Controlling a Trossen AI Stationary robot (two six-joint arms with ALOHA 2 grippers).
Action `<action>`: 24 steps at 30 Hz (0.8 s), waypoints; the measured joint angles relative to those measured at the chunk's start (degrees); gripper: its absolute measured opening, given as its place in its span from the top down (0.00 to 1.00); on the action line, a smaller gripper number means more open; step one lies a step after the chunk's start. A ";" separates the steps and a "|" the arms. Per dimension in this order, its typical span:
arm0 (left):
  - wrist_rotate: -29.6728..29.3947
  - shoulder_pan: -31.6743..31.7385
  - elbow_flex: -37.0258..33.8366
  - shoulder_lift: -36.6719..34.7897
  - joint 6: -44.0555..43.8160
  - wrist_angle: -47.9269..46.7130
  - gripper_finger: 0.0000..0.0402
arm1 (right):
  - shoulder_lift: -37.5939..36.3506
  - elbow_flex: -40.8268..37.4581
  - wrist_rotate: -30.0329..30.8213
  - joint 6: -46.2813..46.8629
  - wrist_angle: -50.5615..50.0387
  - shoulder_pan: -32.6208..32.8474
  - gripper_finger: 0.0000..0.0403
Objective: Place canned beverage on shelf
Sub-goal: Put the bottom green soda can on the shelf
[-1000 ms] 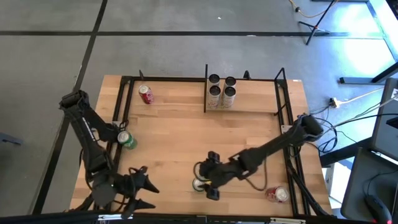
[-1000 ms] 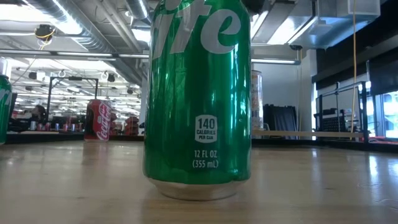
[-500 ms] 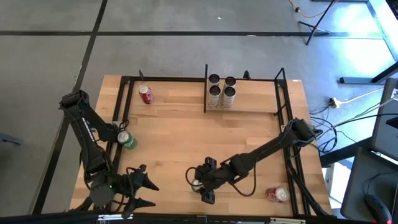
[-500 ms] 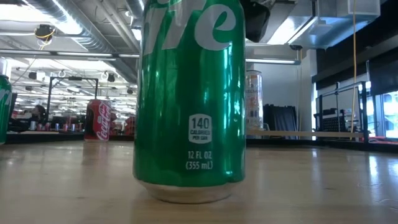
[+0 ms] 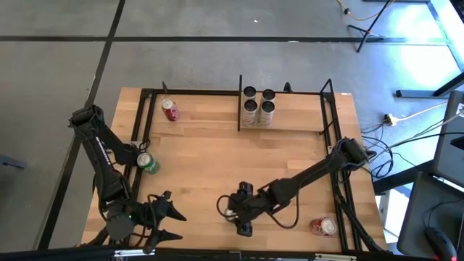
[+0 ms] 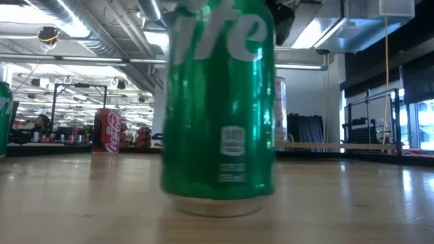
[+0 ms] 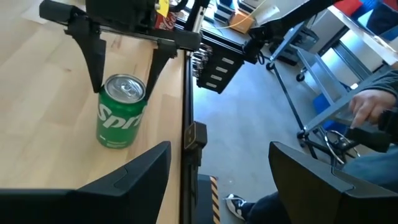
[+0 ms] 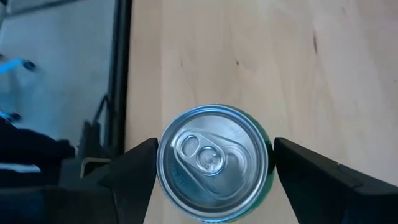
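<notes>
A green soda can [image 8: 211,162] stands upright on its base on the wooden tabletop near the near edge, and also shows in the high view [image 5: 231,213], the low view [image 6: 218,108] and the left wrist view [image 7: 120,112]. My right gripper [image 5: 241,212] is over it and open around it. My left gripper [image 5: 168,215] is open and empty at the near left, pointing toward the can. The shelf [image 5: 297,117], a light board in black rods, lies at the far side with several pale cans [image 5: 258,107] standing on it. My right gripper has the green can's upper side wall just below the rim [image 8: 268,152] between its two fingers [image 7: 94,68], one on each side. The fingers come from above, pointing down. The can is upright, its base [image 6: 217,207] on the tabletop.
A red can [image 5: 170,110] stands at the far left, and a second green can [image 5: 148,164] beside my left arm. Another red can [image 5: 323,227] is at the near right. Black frame rods [image 5: 138,138] run along the table's sides. A person's hand [image 7: 373,112] is beyond the table.
My right gripper has come down a little, onto the green can. The can has slid slightly left, then right, staying upright on the table.
</notes>
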 joint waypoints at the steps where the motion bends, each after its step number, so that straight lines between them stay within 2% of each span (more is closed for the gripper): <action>1: 0.02 0.04 0.00 0.00 0.02 0.00 0.34 | -0.36 0.00 -0.02 -1.04 -0.71 -0.02 0.26; 9: 0.06 0.09 0.00 0.00 0.05 0.00 0.34 | -1.34 4.90 -1.62 -4.37 -15.40 -0.04 0.26; 15: -1.18 0.15 0.00 0.00 0.20 -0.02 0.34 | -1.38 9.14 -1.03 -2.11 -14.80 0.11 0.26; 24: -1.20 0.70 0.00 0.00 0.20 -0.04 0.34 | -0.14 8.99 0.16 3.55 -17.18 0.09 0.26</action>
